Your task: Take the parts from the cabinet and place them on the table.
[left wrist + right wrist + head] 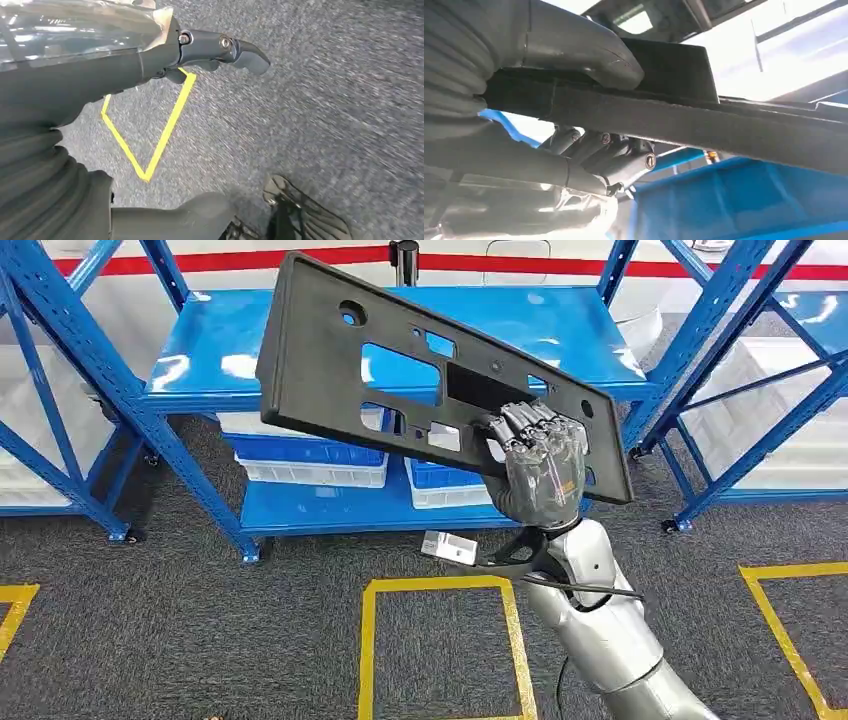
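Observation:
A long black plastic panel (400,360) with several cut-outs hangs tilted in the air in front of the blue shelving. My right hand (535,465) grips it near its lower right end, fingers curled over the near face. In the right wrist view the panel's edge (704,127) runs between the thumb (579,47) and the fingers (609,155). My left hand (220,50) hangs over the grey carpet with its fingers apart and nothing in it.
A blue metal rack (200,350) stands ahead with white and blue bins (310,455) on its lower shelf. More blue racks stand left and right. Yellow tape squares (440,585) mark the grey carpet.

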Motion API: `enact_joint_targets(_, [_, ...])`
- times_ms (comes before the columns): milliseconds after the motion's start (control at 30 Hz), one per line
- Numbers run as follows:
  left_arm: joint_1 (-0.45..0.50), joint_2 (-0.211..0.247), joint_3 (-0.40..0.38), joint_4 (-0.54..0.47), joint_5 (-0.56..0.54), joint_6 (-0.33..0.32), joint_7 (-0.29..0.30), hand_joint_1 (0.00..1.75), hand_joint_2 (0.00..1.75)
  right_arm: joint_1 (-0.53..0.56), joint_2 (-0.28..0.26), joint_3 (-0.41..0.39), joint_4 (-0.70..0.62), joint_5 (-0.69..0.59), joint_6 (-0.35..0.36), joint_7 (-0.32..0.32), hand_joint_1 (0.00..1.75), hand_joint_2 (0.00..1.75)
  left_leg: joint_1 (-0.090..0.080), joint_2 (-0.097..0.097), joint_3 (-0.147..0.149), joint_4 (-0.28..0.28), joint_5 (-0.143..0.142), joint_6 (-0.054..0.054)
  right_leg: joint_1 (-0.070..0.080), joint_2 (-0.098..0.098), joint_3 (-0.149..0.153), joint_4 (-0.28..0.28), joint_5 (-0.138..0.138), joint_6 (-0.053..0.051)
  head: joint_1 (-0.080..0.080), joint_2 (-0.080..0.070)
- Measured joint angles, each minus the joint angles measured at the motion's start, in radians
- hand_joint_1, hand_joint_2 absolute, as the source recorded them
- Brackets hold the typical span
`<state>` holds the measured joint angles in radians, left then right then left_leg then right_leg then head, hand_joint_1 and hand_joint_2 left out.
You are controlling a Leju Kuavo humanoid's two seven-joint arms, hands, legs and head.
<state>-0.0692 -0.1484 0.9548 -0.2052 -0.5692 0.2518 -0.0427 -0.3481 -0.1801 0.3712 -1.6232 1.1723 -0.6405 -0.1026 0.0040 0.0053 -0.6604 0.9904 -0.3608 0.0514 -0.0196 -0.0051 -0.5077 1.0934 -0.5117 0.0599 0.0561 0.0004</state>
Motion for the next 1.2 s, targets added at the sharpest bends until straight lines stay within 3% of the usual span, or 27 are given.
enact_joint_targets(33, [0.000, 0.000, 0.000, 0.000, -0.004, 0.003, 0.003, 0.00, 1.75, 0.005, -0.002, -0.006, -0.003, -0.007, -0.002, -0.001, 1.75, 1.75, -0.008, -0.002, -0.007, 0.004, 0.006, -0.005, 0.008, 0.000, 0.078, -0.103, -0.027, -0.010, 0.002, 0.000])
enact_joint_targets(67, [0.000, 0.001, 0.000, 0.000, -0.006, 0.005, 0.005, 0.00, 1.75, 0.014, -0.003, -0.015, -0.004, -0.013, -0.008, -0.004, 1.75, 1.75, -0.008, -0.001, -0.011, 0.004, 0.019, -0.010, 0.012, 0.006, 0.084, -0.143, -0.045, -0.020, -0.003, 0.000])
enact_joint_targets(133, [0.001, 0.003, 0.000, 0.000, -0.006, 0.008, 0.005, 0.00, 1.75, 0.036, -0.009, -0.025, -0.004, -0.026, -0.021, -0.010, 1.75, 1.75, -0.002, -0.002, -0.012, -0.009, 0.044, -0.021, 0.022, 0.005, 0.062, -0.128, -0.034, -0.027, -0.002, 0.000])
enact_joint_targets(167, [0.003, 0.008, 0.000, 0.000, -0.006, 0.008, 0.005, 0.00, 1.75, 0.045, -0.009, -0.031, -0.003, -0.031, -0.023, -0.014, 1.75, 1.75, -0.005, -0.004, -0.017, -0.013, 0.055, -0.031, 0.011, 0.004, 0.053, -0.133, -0.021, -0.041, -0.001, 0.000])
enact_joint_targets(200, [0.003, 0.011, 0.000, 0.000, -0.006, 0.008, 0.003, 0.00, 1.75, 0.048, -0.010, -0.036, -0.003, -0.035, -0.027, -0.016, 1.75, 1.75, 0.003, -0.006, -0.031, -0.001, 0.023, -0.037, -0.008, 0.001, 0.052, -0.133, -0.007, -0.052, -0.002, 0.000])
enact_joint_targets(233, [0.003, 0.011, 0.000, 0.000, -0.006, 0.007, 0.001, 0.00, 1.75, 0.052, -0.010, -0.039, -0.003, -0.041, -0.027, -0.017, 1.75, 1.75, 0.006, -0.006, -0.044, 0.044, -0.044, -0.043, -0.006, 0.001, 0.038, -0.133, 0.006, -0.069, -0.003, 0.000])
enact_joint_targets(300, [0.003, 0.012, 0.000, 0.000, -0.008, 0.001, -0.003, 0.00, 1.75, 0.060, -0.009, -0.045, -0.003, -0.048, -0.027, -0.019, 1.75, 1.75, 0.009, -0.006, -0.084, 0.201, -0.160, -0.056, -0.001, 0.000, 0.015, -0.130, 0.029, -0.076, -0.003, 0.000])
enact_joint_targets(333, [0.002, 0.012, 0.000, 0.000, -0.010, 0.001, -0.003, 0.00, 1.75, 0.068, -0.008, -0.049, -0.003, -0.052, -0.027, -0.019, 1.75, 1.75, 0.009, -0.006, -0.103, 0.284, -0.191, -0.061, 0.002, 0.000, 0.000, -0.128, 0.039, -0.076, -0.004, 0.000])
enact_joint_targets(367, [0.001, 0.012, 0.000, 0.000, -0.014, 0.002, -0.003, 0.00, 1.75, 0.076, -0.005, -0.052, -0.002, -0.058, -0.024, -0.019, 1.75, 1.75, 0.009, -0.006, -0.105, 0.330, -0.194, -0.064, 0.004, -0.001, -0.015, -0.124, 0.048, -0.075, -0.004, 0.000])
enact_joint_targets(433, [0.001, 0.013, 0.000, 0.000, -0.014, 0.003, -0.003, 0.00, 1.75, 0.089, 0.002, -0.059, -0.002, -0.061, -0.021, -0.020, 1.75, 1.75, 0.009, -0.006, -0.041, 0.276, -0.144, -0.058, 0.006, -0.001, -0.047, -0.116, 0.065, -0.073, -0.004, 0.000])
enact_joint_targets(500, [-0.001, 0.015, 0.000, 0.000, -0.012, 0.002, -0.003, 0.00, 1.75, 0.096, 0.008, -0.067, -0.002, -0.058, -0.021, -0.021, 1.75, 1.75, 0.006, -0.010, 0.084, 0.112, -0.107, -0.039, 0.010, 0.003, -0.067, -0.112, 0.080, -0.070, -0.005, 0.000])
enact_joint_targets(533, [-0.004, 0.020, 0.001, -0.002, -0.007, 0.003, -0.005, 0.00, 1.75, 0.099, 0.014, -0.071, -0.002, -0.058, -0.021, -0.022, 1.75, 1.75, 0.002, -0.014, 0.147, 0.030, -0.129, -0.025, 0.012, 0.003, -0.074, -0.112, 0.085, -0.063, -0.004, 0.000])
enact_joint_targets(567, [-0.005, 0.020, 0.001, -0.002, -0.005, 0.003, -0.006, 0.00, 1.75, 0.100, 0.017, -0.076, -0.001, -0.060, -0.021, -0.024, 1.75, 1.75, -0.001, -0.009, 0.165, -0.016, -0.136, -0.021, 0.014, 0.000, -0.078, -0.111, 0.095, -0.056, -0.002, 0.000])
enact_joint_targets(667, [-0.005, 0.022, 0.006, -0.002, 0.007, 0.015, -0.002, 0.00, 1.75, 0.104, 0.032, -0.081, 0.003, -0.084, -0.018, -0.038, 1.75, 1.75, -0.014, -0.010, 0.154, -0.025, -0.112, 0.000, 0.007, -0.001, -0.087, -0.121, 0.120, -0.032, -0.004, 0.000])
enact_joint_targets(700, [-0.006, 0.019, 0.009, -0.001, 0.011, 0.021, 0.005, 0.00, 1.75, 0.105, 0.033, -0.086, 0.006, -0.097, -0.016, -0.042, 1.75, 1.75, 0.003, -0.001, 0.160, -0.055, -0.088, 0.005, 0.014, -0.002, -0.096, -0.111, 0.110, -0.034, -0.003, 0.000])
enact_joint_targets(733, [-0.009, 0.020, 0.010, -0.001, 0.012, 0.025, 0.010, 0.00, 1.75, 0.105, 0.037, -0.089, 0.009, -0.105, -0.012, -0.045, 1.75, 1.75, -0.002, 0.001, 0.151, -0.064, -0.074, 0.009, 0.012, 0.001, -0.117, -0.086, 0.073, -0.039, -0.004, 0.000])
enact_joint_targets(767, [-0.011, 0.020, 0.010, -0.001, 0.012, 0.030, 0.015, 0.00, 1.75, 0.104, 0.041, -0.090, 0.011, -0.115, -0.007, -0.048, 1.75, 1.75, 0.001, 0.005, 0.138, -0.063, -0.061, 0.016, 0.011, 0.003, -0.142, -0.016, 0.018, -0.047, 0.001, 0.000])
enact_joint_targets(800, [-0.011, 0.020, 0.011, -0.001, 0.012, 0.033, 0.022, 0.00, 1.75, 0.106, 0.042, -0.091, 0.015, -0.121, -0.005, -0.051, 1.75, 1.75, 0.001, 0.004, 0.124, -0.063, -0.051, 0.013, 0.008, 0.003, -0.163, 0.059, -0.026, -0.049, 0.004, 0.000])
enact_joint_targets(833, [-0.011, 0.019, 0.012, -0.001, 0.011, 0.037, 0.027, 0.00, 1.75, 0.108, 0.044, -0.093, 0.018, -0.127, -0.005, -0.055, 1.75, 1.75, 0.001, 0.006, 0.109, -0.063, -0.041, 0.011, 0.002, 0.003, -0.184, 0.132, -0.058, -0.045, 0.003, 0.000])
enact_joint_targets(867, [-0.012, 0.019, 0.012, -0.001, 0.006, 0.040, 0.034, 0.00, 1.75, 0.112, 0.045, -0.095, 0.021, -0.133, -0.006, -0.056, 1.75, 1.75, 0.003, 0.007, 0.094, -0.061, -0.030, 0.007, -0.003, 0.003, -0.193, 0.184, -0.068, -0.034, 0.003, 0.000])
enact_joint_targets(933, [-0.011, 0.019, 0.011, -0.001, -0.004, 0.041, 0.053, 0.00, 1.75, 0.125, 0.045, -0.107, 0.022, -0.136, -0.012, -0.058, 1.75, 1.75, 0.012, 0.009, 0.063, -0.054, -0.011, -0.005, -0.015, 0.003, -0.149, 0.164, -0.025, 0.002, 0.003, 0.000])
enact_joint_targets(1000, [-0.011, 0.019, 0.010, -0.001, -0.019, 0.042, 0.071, 0.00, 1.75, 0.136, 0.045, -0.119, 0.021, -0.135, -0.019, -0.059, 1.75, 1.75, 0.026, 0.008, 0.023, -0.025, 0.000, -0.023, -0.032, 0.001, -0.036, 0.009, 0.027, 0.039, 0.004, 0.000])
enact_joint_targets(1033, [-0.011, 0.024, 0.009, -0.001, -0.029, 0.043, 0.081, 0.00, 1.75, 0.141, 0.045, -0.125, 0.021, -0.135, -0.022, -0.059, 1.75, 1.75, 0.021, 0.008, 0.003, -0.003, 0.002, -0.032, -0.037, 0.002, 0.007, -0.074, -0.013, 0.047, 0.006, 0.000])
enact_joint_targets(1067, [-0.012, 0.029, 0.006, -0.001, -0.037, 0.044, 0.091, 0.00, 1.75, 0.149, 0.046, -0.129, 0.016, -0.135, -0.024, -0.059, 1.75, 1.75, 0.023, 0.006, -0.012, 0.011, 0.007, -0.039, -0.013, 0.008, 0.030, -0.098, -0.028, 0.026, 0.011, 0.000])
enact_joint_targets(1100, [-0.011, 0.029, 0.004, -0.001, -0.048, 0.044, 0.097, 0.00, 1.75, 0.164, 0.045, -0.138, 0.009, -0.132, -0.026, -0.059, 1.75, 1.75, 0.015, 0.004, -0.012, 0.013, 0.013, -0.045, -0.016, 0.005, 0.007, -0.089, -0.026, 0.019, 0.007, 0.000])
enact_joint_targets(1167, [-0.006, 0.030, -0.001, 0.000, -0.066, 0.039, 0.105, 0.00, 1.75, 0.198, 0.043, -0.156, -0.003, -0.129, -0.028, -0.051, 1.75, 1.75, 0.022, 0.002, -0.017, 0.014, 0.028, -0.046, -0.023, 0.004, 0.003, -0.072, -0.021, 0.003, 0.002, 0.000])
enact_joint_targets(1200, [-0.003, 0.031, -0.004, 0.000, -0.071, 0.037, 0.106, 0.00, 1.75, 0.211, 0.042, -0.164, -0.008, -0.132, -0.027, -0.049, 1.75, 1.75, 0.030, 0.004, -0.022, 0.019, 0.019, -0.053, -0.026, 0.001, -0.014, -0.073, -0.012, -0.014, 0.000, 0.000])
